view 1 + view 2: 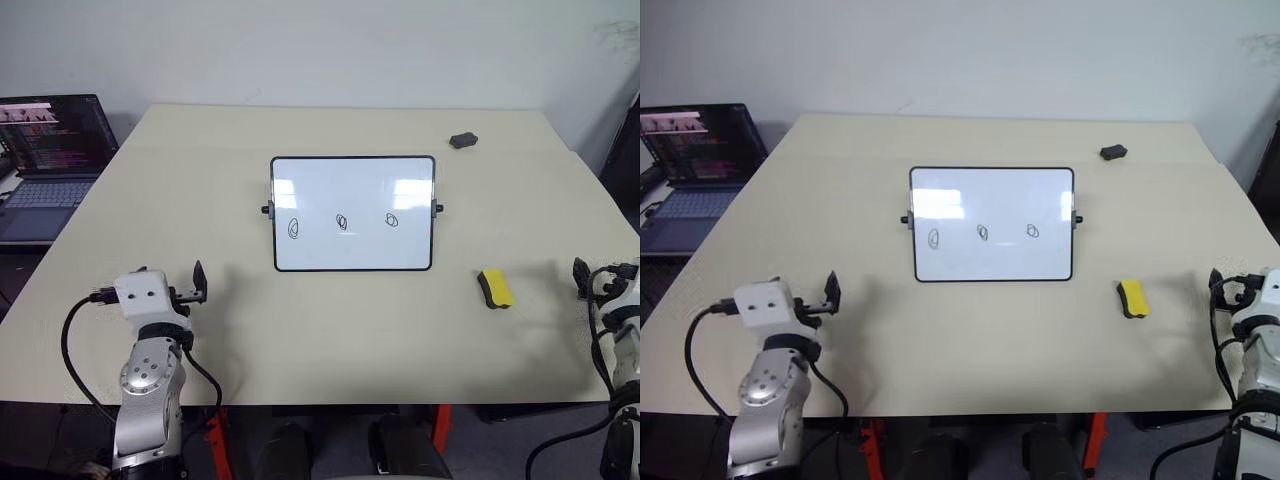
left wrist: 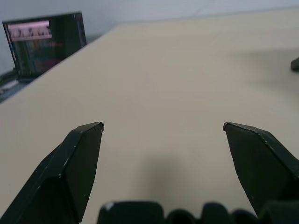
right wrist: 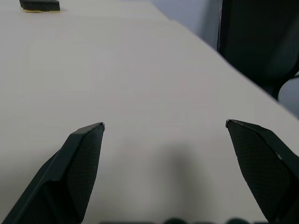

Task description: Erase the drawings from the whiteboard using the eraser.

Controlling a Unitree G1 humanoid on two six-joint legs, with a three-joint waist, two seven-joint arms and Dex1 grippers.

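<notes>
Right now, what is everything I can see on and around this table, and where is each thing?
table: one, pale beige, under everything else.
whiteboard: one, white with a thin black frame, middle of the table.
drawings: three, black loops, in a row across the whiteboard.
eraser: one, yellow with a dark underside, lying right of the whiteboard, apart from it.
small dark object: one, dark grey, far right part of the table.
laptop: one, dark, screen lit, off the table's left edge.
left gripper: one, black jaws open, above the near left of the table.
right gripper: one, black jaws open, near right edge.
</notes>
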